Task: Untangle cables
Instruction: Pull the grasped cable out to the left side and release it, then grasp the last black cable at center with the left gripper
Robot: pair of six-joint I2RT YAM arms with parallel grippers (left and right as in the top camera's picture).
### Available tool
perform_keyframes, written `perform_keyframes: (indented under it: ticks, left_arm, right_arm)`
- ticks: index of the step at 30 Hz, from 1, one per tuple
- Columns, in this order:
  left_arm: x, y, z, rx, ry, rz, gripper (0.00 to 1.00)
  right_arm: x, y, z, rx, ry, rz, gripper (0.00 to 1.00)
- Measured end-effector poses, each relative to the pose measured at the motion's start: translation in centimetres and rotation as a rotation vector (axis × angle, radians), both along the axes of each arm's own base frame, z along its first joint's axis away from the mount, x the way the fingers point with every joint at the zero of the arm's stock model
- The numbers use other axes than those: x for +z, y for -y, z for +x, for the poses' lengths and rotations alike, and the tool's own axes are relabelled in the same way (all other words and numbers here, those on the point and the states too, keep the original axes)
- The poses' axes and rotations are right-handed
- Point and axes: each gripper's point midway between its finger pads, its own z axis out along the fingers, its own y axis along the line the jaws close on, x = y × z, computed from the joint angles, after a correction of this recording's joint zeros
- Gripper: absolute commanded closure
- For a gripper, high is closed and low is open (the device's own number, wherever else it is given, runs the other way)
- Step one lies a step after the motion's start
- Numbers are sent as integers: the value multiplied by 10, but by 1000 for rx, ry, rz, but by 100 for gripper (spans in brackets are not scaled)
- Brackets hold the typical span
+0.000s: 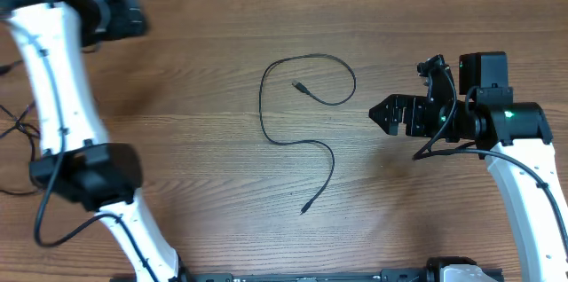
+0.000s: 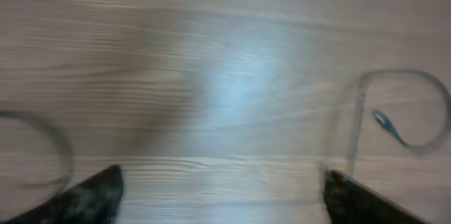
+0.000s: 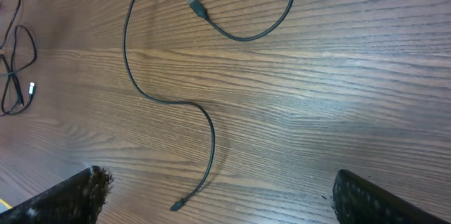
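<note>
Using the right tool [image 1: 382, 113] as my reference point. Its two dark fingers [image 3: 70, 199] are spread wide with nothing between them, just wood-grain worktop [image 1: 222, 16] and a cable's plug end showing in the gap.

Near it on its left is the long cable [image 1: 262, 122], a single thin black cord lying flat on the worktop and touching neither tool. The part farther from the robot curls into an open loop. The metal-tipped plug [image 1: 300, 85] sits inside that loop, and the loop's right side is what comes closest to the right tool. From there the cord snakes back toward the robot in a loose S and ends in the other plug [image 1: 304, 209].

Well to the left of the right tool, past the long cable, is a bunch of thin black cords [image 3: 14, 62] with a pale-tipped plug [image 3: 32, 90].

The left tool [image 2: 223, 171] is way off to the left too. Its wrist view is pretty smeared, but its fingers [image 2: 91, 196] are clearly apart and holding nothing.
</note>
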Motion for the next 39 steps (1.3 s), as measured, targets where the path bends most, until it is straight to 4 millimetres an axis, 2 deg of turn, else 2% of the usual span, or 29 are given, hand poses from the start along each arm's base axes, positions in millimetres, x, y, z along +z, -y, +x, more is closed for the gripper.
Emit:
perform_keyframes:
  ticks: [3,7,11,17,18,19,20,22,23,26,31,35,39]
  left_arm:
    - [-25,50,4,-115,-73,-17,1]
    - [-73,99,7,-208,-196,-34,1]
    - [-122,136,5,-262,-310,-46,0]
    - [-177,191,-9,-366,-429,-31,0]
    - [-186,202,-11,-383,-444,-26,4]
    - [-191,207,-13,-387,-455,-25,12]
    - [-200,214,-16,-394,-472,-21,36]
    - [-220,230,-25,-405,-521,-15,69]
    - [-227,234,-28,-411,-538,-12,93]
    - [-233,240,-32,-417,-550,-11,96]
    - [-236,238,-32,-411,-559,-16,96]
    - [-227,237,-29,-409,-548,-18,96]
    - [-210,238,-12,-407,-465,-25,96]
  right_arm:
    - [0,0,0,0,-2,0,0]
    - [0,0,-1,-1,-3,-1,0]
    - [-1,1,-2,-3,-10,-6,0]
    - [-3,3,-2,-9,-12,-19,0]
    - [-3,3,-2,-10,-12,-20,0]
    - [-3,3,-2,-9,-12,-20,0]
    - [-3,3,-2,-9,-13,-21,0]
    - [-4,5,-3,-13,-19,-27,0]
    - [-4,5,-3,-14,-22,-30,0]
    - [-6,7,-4,-20,-28,-43,0]
    - [-7,10,-4,-26,-27,-56,0]
    - [-7,10,-4,-27,-26,-58,0]
    - [-7,10,-3,-28,-27,-59,0]
